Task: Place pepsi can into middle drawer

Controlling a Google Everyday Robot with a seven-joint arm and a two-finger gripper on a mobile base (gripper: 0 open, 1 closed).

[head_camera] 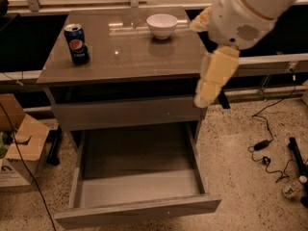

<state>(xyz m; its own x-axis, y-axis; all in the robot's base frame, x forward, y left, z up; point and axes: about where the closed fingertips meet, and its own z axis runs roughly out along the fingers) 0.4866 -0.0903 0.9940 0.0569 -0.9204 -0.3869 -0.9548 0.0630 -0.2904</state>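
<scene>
The pepsi can stands upright on the left of the cabinet top, dark blue with the round logo facing me. The middle drawer is pulled fully out below, wide and shallow, with nothing on its floor. My arm comes in from the upper right. Its cream-coloured end with the gripper hangs beside the cabinet's right front corner, well right of the can and above the drawer's right wall. It holds nothing that I can see.
A white bowl stands at the back right of the cabinet top. A shut grey drawer front sits above the open drawer. Cardboard boxes lie on the floor at left, and cables at right.
</scene>
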